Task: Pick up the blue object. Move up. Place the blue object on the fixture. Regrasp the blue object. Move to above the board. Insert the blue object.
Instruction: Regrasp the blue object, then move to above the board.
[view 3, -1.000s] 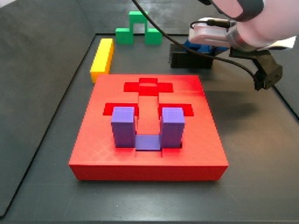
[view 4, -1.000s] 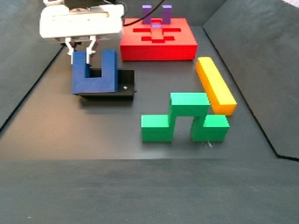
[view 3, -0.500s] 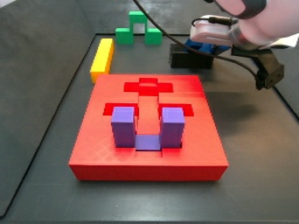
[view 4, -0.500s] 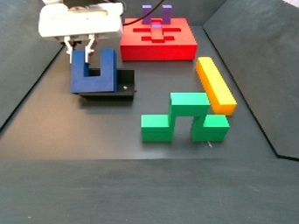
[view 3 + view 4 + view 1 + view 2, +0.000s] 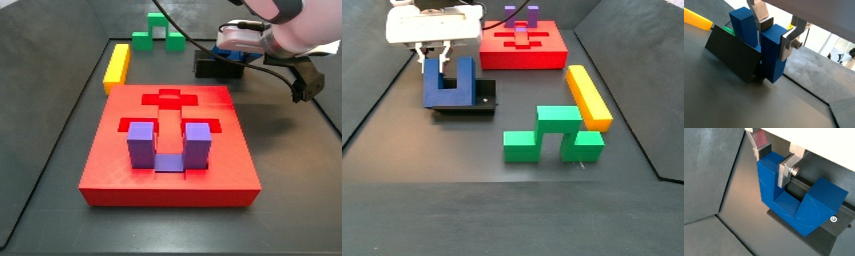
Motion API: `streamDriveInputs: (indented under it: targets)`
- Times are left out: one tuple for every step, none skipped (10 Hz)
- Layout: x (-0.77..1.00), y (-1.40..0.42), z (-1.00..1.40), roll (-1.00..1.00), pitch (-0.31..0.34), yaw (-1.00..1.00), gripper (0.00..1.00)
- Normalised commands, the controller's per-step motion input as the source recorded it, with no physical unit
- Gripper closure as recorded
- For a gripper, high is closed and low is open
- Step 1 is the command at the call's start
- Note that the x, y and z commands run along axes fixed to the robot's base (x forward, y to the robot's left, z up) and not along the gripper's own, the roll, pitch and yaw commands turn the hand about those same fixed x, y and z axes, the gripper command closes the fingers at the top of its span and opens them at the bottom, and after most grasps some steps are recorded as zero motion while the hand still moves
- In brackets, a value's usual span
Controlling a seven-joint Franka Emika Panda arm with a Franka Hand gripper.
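— Where's the blue block [image 5: 449,84] now?

— On the fixture [image 5: 481,96], at the far side of the table [image 5: 422,190] from the green blocks [image 5: 552,134] and the yellow bar [image 5: 588,94]. It stands with both prongs up, base down on the black bracket. In a wrist view the block [image 5: 791,198] shows its U plainly, sitting on the fixture [image 5: 827,230].

— And the gripper [image 5: 433,52]?

— Right over it, holding still. The fingers [image 5: 785,174] straddle one prong only, the one farther from the board [image 5: 523,50], one silver plate on each flat face. In a wrist view the fingers [image 5: 789,44] lie flat against that prong of the block [image 5: 771,50]; I'd call them clamped on it, though I can't see any gap to be sure.

— Which way does the block run?

— Its long line, prong to prong, points across the table, not towards the board, so the fingers close across the thin way of the prong. From here I'd guess a straight lift comes before anything else, then a carry towards the board [image 5: 170,150], where the purple block [image 5: 164,147] already sits in its slot.

— Anything changed in the last second?

— Nothing I can spot. Gripper [image 5: 241,45], block and fixture sit just as they did in both side views.
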Motion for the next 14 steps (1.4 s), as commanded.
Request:
streamDriveInputs:
  targets:
    - [0.00,0.00,0.00,0.00,0.000,0.00,1.00]
    - [0.00,0.00,0.00,0.00,0.000,0.00,1.00]
    - [0.00,0.00,0.00,0.00,0.000,0.00,1.00]
    - [0.00,0.00,1.40,0.00,0.000,0.00,1.00]
    - [-0.02,0.01,1.40,-0.02,0.065,0.01,1.00]
    - [-0.04,0.02,1.40,-0.08,0.069,-0.01,1.00]
    - [-0.05,0.03,1.40,-0.05,0.032,0.02,1.00]
    - [-0.05,0.01,1.40,-0.02,0.045,0.03,1.00]
    - [-0.05,0.01,1.40,-0.02,0.037,0.03,1.00]
    - [-0.04,0.03,1.40,-0.01,0.026,0.03,1.00]
    - [-0.04,0.00,1.40,-0.01,0.029,0.03,1.00]
    - [0.00,-0.01,0.53,-0.02,0.033,0.02,1.00]
    - [-1.40,-1.25,0.26,-1.00,0.077,0.08,1.00]
    - [-1.40,-1.23,0.26,-1.00,0.055,0.09,1.00]
